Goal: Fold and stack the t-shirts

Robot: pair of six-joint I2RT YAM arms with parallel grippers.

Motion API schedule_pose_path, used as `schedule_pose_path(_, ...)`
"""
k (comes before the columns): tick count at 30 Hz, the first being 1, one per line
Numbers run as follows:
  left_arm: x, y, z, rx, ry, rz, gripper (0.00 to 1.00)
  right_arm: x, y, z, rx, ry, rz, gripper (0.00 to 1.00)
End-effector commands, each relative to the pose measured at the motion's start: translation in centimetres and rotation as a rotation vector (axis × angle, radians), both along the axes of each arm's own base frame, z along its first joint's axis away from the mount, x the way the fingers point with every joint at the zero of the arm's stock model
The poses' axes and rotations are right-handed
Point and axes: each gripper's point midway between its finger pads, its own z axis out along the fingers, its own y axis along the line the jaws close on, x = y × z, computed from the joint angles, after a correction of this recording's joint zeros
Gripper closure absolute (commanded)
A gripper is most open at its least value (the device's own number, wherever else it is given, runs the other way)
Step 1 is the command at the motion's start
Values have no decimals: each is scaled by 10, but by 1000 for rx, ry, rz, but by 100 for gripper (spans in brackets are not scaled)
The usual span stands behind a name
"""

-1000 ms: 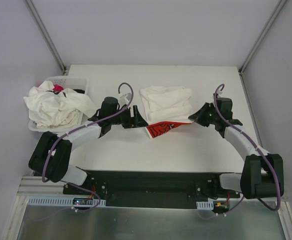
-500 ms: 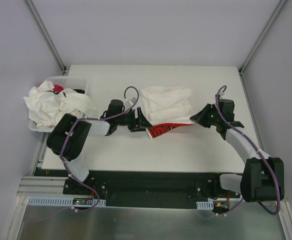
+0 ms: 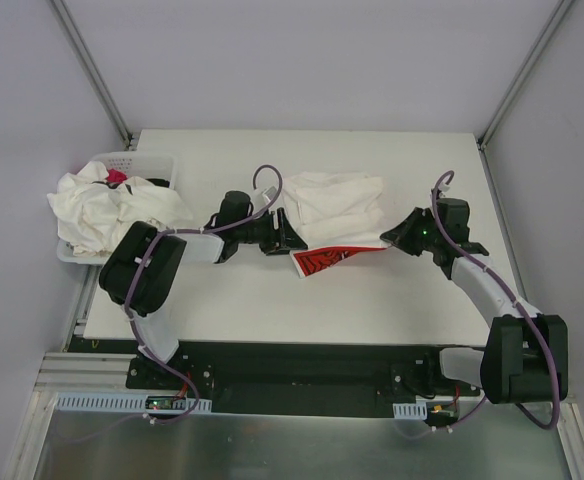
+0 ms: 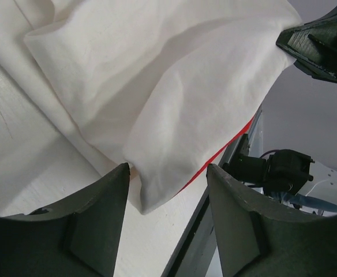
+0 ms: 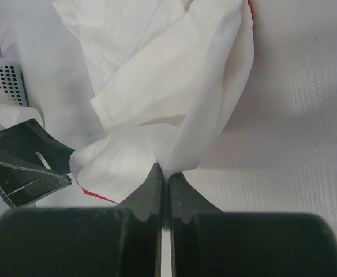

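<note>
Basically white tabletop (image 3: 232, 300) under folded t-shirt (image 3: 332, 205), grey walls (image 3: 302, 60), metal corner posts (image 3: 92, 70).

We saw a white table (image 3: 372, 300) filling the middle of the top view, its surface faintly textured in the wrist views. Pale grey walls (image 3: 312, 60) closed it in on three sides, with metal struts (image 3: 92, 70) slanting down from the upper corners. Dull sheet metal (image 3: 292, 450) lay along the bottom edge. The light was soft and even.

High rear overview; both close wrist views on t-shirt (image 3: 334, 205)
</note>
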Motion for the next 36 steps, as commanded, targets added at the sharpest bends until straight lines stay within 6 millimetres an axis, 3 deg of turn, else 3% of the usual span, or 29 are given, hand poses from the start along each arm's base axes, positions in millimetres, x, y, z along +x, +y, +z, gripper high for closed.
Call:
schedule_pose_path(1, 6, -4, 10, -29, -49, -38, 50, 6, -2, 7, 7, -42, 9, 99)
schedule_pose_path(6, 5, -6, 8, -36, -35, -47, 79, 7, -3, 6, 8, -37, 5, 99)
schedule_pose_path(9, 4, -6, 5, -35, -25, -50, 84, 8, -4, 4, 6, -32, 2, 99)
schedule_pose_path(25, 6, -6, 9, -27, -23, -61, 85, 13, -4, 3, 25, -32, -2, 99)
schedule_pose_path(36, 32, 0, 41, -30, -101, -32, 85, 29, -4, 18, 38, -55, -14, 99)
